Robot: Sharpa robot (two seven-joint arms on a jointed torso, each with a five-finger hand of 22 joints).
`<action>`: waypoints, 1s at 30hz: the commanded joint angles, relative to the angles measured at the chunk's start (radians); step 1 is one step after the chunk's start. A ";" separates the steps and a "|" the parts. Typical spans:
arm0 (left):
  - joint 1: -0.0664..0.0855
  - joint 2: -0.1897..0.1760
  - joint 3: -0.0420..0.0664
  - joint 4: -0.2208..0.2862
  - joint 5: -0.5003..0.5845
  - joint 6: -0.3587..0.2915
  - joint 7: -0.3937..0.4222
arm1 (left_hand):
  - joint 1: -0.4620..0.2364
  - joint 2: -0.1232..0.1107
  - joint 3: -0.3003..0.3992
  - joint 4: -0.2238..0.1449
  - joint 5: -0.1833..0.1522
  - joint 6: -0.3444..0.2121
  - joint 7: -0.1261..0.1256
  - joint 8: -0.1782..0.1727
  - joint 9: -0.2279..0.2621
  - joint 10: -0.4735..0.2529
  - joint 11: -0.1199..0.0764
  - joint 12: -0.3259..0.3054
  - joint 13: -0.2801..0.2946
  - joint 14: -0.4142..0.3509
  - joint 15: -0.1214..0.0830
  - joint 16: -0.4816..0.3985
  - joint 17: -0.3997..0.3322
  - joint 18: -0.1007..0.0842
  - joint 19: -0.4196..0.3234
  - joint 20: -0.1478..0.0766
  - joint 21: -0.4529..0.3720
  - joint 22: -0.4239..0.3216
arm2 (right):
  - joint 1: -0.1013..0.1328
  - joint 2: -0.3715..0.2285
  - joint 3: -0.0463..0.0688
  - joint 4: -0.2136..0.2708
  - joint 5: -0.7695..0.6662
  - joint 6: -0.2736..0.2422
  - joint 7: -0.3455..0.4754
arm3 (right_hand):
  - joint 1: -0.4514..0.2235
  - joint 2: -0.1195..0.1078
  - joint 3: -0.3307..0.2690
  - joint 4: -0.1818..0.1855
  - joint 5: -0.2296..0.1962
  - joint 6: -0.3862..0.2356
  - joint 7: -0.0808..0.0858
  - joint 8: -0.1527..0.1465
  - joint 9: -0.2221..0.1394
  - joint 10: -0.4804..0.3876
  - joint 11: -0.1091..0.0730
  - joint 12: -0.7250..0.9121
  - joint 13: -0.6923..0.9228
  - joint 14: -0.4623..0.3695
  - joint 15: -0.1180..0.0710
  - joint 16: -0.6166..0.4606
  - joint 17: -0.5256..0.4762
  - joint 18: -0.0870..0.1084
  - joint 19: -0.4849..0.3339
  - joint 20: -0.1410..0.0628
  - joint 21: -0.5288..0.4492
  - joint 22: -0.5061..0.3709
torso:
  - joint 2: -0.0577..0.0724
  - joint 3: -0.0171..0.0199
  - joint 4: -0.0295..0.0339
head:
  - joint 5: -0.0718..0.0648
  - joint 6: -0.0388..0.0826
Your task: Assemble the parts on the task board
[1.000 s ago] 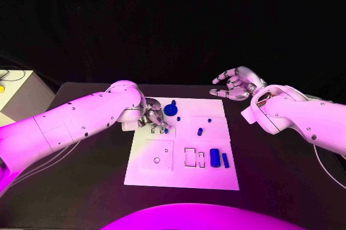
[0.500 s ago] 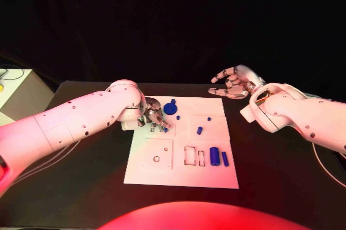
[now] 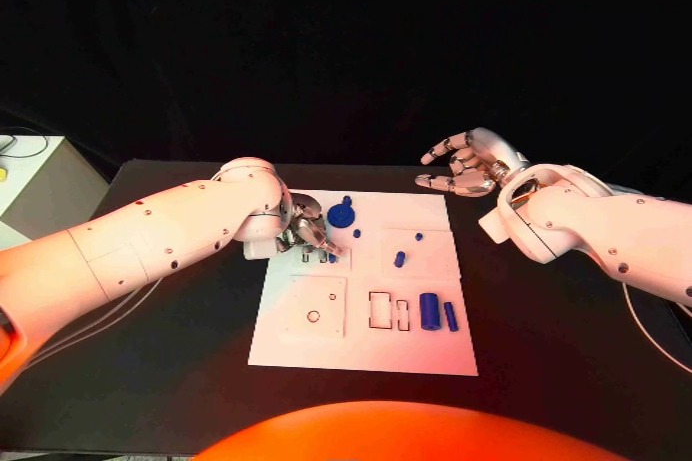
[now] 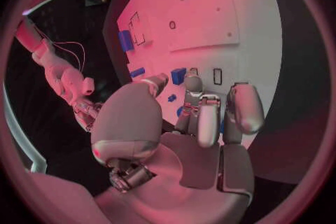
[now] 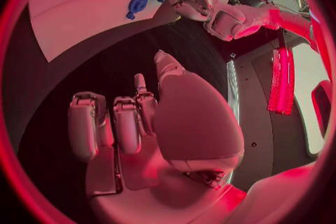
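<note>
Your left hand (image 3: 300, 231) curls its fingers (image 4: 198, 117) onto a small blue part (image 4: 178, 75) at the task board's (image 3: 368, 351) upper left. Your right hand (image 3: 469, 166) hovers with fingers spread, holding nothing, above the black worktop (image 3: 548, 331) at upper right.

Task board (image 3: 418, 356): white plate; thin dark outlines of rectangles and small circles marked on it
Parts (image 3: 428, 308): blue; a round disc (image 3: 340, 218), short cylinders and small pegs alike
Desk (image 3: 562, 361): black, plain
Left robot hand (image 3: 306, 229): silver; arm white
Right robot hand (image 3: 464, 169): silver; arm white
</note>
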 commanded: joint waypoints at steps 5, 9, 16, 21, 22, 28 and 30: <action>0.001 0.010 -0.004 -0.009 0.017 0.017 0.003 | 0.040 0.030 0.026 -0.009 0.001 -0.012 -0.003 0.008 0.012 -0.006 -0.002 0.007 0.001 0.080 -0.008 0.001 0.196 -0.014 -0.003 0.001 0.000 0.003 | -0.001 0.002 0.001 -0.001 -0.010 0.018 0.003 | -0.010 -0.002 0.002 0.005 -0.001 -0.005 0.000 -0.006 -0.001 -0.007 0.002 -0.006 0.120 0.085 0.005 -0.003 0.201 0.012 0.052 0.007 -0.003 0.148 | 0.001 -0.0003 -0.0011 | -0.002 -0.002; 0.001 0.013 -0.006 -0.012 0.021 0.015 0.005 | 0.073 0.041 0.051 -0.013 0.001 -0.015 -0.005 0.009 0.019 -0.007 -0.003 0.008 0.001 0.080 -0.009 0.001 0.196 -0.014 -0.003 0.000 0.000 0.003 | -0.002 0.003 0.001 -0.002 -0.010 0.021 0.002 | -0.010 -0.002 0.002 0.005 -0.001 -0.005 0.000 -0.006 -0.001 -0.007 0.002 -0.006 0.120 0.085 0.005 -0.003 0.201 0.012 0.052 0.007 -0.003 0.148 | 0.000 -0.0005 0.0007 | -0.003 -0.004; 0.001 0.014 -0.008 -0.014 0.026 0.018 0.008 | 0.082 0.041 0.059 -0.015 0.001 -0.015 -0.005 0.009 0.022 -0.007 -0.004 0.009 0.001 0.081 -0.010 0.001 0.197 -0.014 -0.002 0.000 0.002 0.006 | -0.003 0.005 0.001 -0.004 -0.010 0.024 0.002 | -0.010 -0.002 0.002 0.005 -0.001 -0.005 0.000 -0.006 -0.001 -0.007 0.002 -0.006 0.120 0.085 0.005 -0.003 0.201 0.012 0.052 0.007 -0.003 0.148 | -0.001 -0.0005 0.0025 | -0.004 -0.004; 0.001 0.015 -0.008 -0.015 0.028 0.020 0.009 | 0.086 0.041 0.062 -0.016 0.001 -0.015 -0.005 0.009 0.023 -0.007 -0.004 0.009 0.001 0.081 -0.010 0.001 0.198 -0.014 -0.002 0.000 0.002 0.007 | -0.004 0.007 0.001 -0.006 -0.010 0.026 0.001 | -0.012 0.001 0.002 0.004 -0.002 -0.006 0.001 -0.006 -0.001 -0.006 0.003 -0.005 0.121 0.085 0.006 -0.003 0.201 0.012 0.052 0.007 -0.003 0.148 | -0.001 -0.0002 0.0020 | -0.002 -0.005; 0.001 0.015 -0.009 -0.015 0.029 0.021 0.009 | 0.088 0.041 0.064 -0.016 0.001 -0.015 -0.005 0.009 0.023 -0.007 -0.004 0.009 0.001 0.081 -0.010 0.001 0.198 -0.014 -0.002 0.000 0.002 0.007 | -0.004 0.007 0.001 -0.006 -0.009 0.026 0.001 | -0.012 0.001 0.002 0.004 -0.002 -0.006 0.001 -0.006 -0.001 -0.006 0.003 -0.005 0.121 0.085 0.006 -0.003 0.201 0.012 0.052 0.007 -0.003 0.148 | -0.001 -0.0002 0.0019 | -0.002 -0.005; 0.001 0.015 -0.009 -0.016 0.030 0.025 0.012 | 0.112 0.043 0.091 -0.024 0.002 -0.016 -0.008 0.009 0.028 -0.009 -0.006 0.007 -0.002 0.081 -0.012 0.001 0.199 -0.014 -0.002 -0.001 0.003 0.008 | -0.005 0.008 0.000 -0.008 -0.009 0.029 0.001 | -0.012 0.001 0.002 0.004 -0.002 -0.006 0.001 -0.006 -0.001 -0.006 0.003 -0.005 0.121 0.085 0.006 -0.003 0.201 0.012 0.052 0.007 -0.003 0.148 | -0.001 -0.0003 0.0026 | -0.001 -0.005; 0.001 0.015 -0.009 -0.016 0.034 0.027 0.012 | 0.123 0.041 0.108 -0.028 0.004 -0.017 -0.008 0.008 0.030 -0.010 -0.007 0.005 -0.004 0.081 -0.012 0.001 0.198 -0.014 -0.002 -0.002 0.003 0.008 | -0.006 0.008 0.000 -0.008 -0.008 0.030 0.001 | -0.012 0.001 0.002 0.004 -0.002 -0.006 0.001 -0.006 -0.001 -0.006 0.003 -0.005 0.121 0.085 0.006 -0.003 0.201 0.012 0.052 0.007 -0.003 0.148 | -0.001 -0.0008 0.0028 | -0.002 -0.004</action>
